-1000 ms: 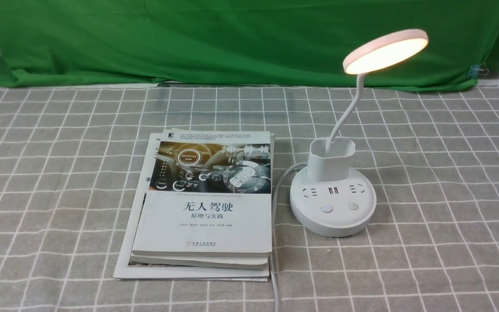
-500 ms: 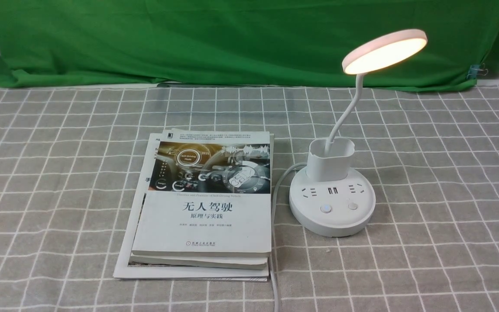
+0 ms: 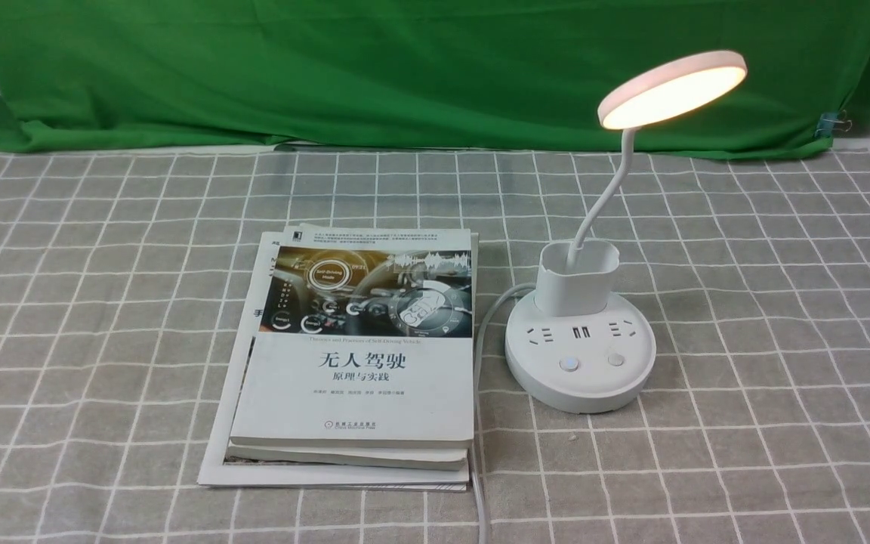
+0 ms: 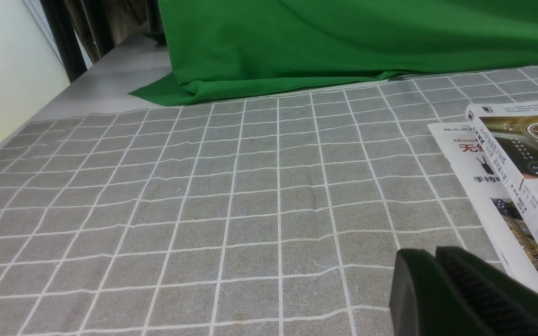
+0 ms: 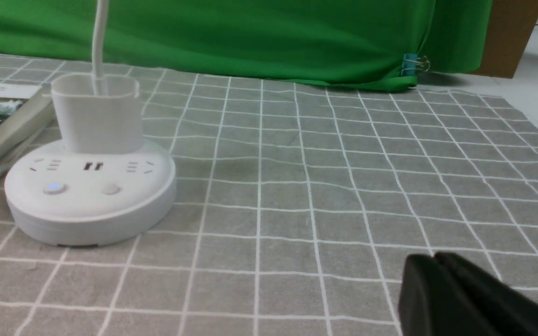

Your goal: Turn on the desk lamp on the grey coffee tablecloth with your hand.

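Observation:
The white desk lamp point(image 3: 580, 353) stands on the grey coffee tablecloth point(image 3: 767, 317), right of centre. Its disc head point(image 3: 671, 88) glows warm white. Its left button is lit blue in the right wrist view point(image 5: 54, 188). The lamp base and cup show in that view point(image 5: 90, 186). My right gripper point(image 5: 432, 261) is shut and empty, low over the cloth, well away from the lamp base. My left gripper point(image 4: 432, 254) is shut and empty, short of the books. Neither hand shows in the front view.
A stack of books point(image 3: 356, 355) lies left of the lamp, also in the left wrist view point(image 4: 521, 168). The lamp's white cord point(image 3: 480, 393) runs between books and base toward the front edge. A green backdrop cloth point(image 3: 405, 68) hangs behind.

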`<state>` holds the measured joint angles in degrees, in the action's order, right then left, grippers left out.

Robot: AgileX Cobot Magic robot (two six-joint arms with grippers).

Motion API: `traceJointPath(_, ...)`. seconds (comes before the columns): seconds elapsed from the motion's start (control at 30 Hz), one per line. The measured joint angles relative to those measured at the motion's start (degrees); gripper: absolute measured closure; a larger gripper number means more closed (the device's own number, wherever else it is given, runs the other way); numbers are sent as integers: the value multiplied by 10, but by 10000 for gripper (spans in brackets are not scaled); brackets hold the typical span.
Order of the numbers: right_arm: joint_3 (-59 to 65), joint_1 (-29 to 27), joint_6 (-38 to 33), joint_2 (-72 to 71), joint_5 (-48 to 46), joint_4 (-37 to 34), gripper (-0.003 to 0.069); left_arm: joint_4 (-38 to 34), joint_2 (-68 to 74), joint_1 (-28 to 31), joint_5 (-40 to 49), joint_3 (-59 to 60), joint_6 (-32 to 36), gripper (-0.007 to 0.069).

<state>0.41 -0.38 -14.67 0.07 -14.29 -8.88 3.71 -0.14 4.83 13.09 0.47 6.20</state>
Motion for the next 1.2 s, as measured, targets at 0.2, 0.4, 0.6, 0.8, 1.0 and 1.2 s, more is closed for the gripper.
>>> traceJointPath(0.2, 0, 0, 0, 0, 0, 0, 623, 0, 0, 0, 0, 0, 0, 606)
traceJointPath(0.4, 0, 0, 0, 0, 0, 0, 611, 0, 0, 0, 0, 0, 0, 606)
traceJointPath(0.6, 0, 0, 0, 0, 0, 0, 594, 0, 0, 0, 0, 0, -1, 606)
traceJointPath(0.8, 0, 0, 0, 0, 0, 0, 585, 0, 0, 0, 0, 0, -1, 606)
traceJointPath(1.0, 0, 0, 0, 0, 0, 0, 571, 0, 0, 0, 0, 0, -1, 606)
traceJointPath(1.2, 0, 0, 0, 0, 0, 0, 558, 0, 0, 0, 0, 0, -1, 606)
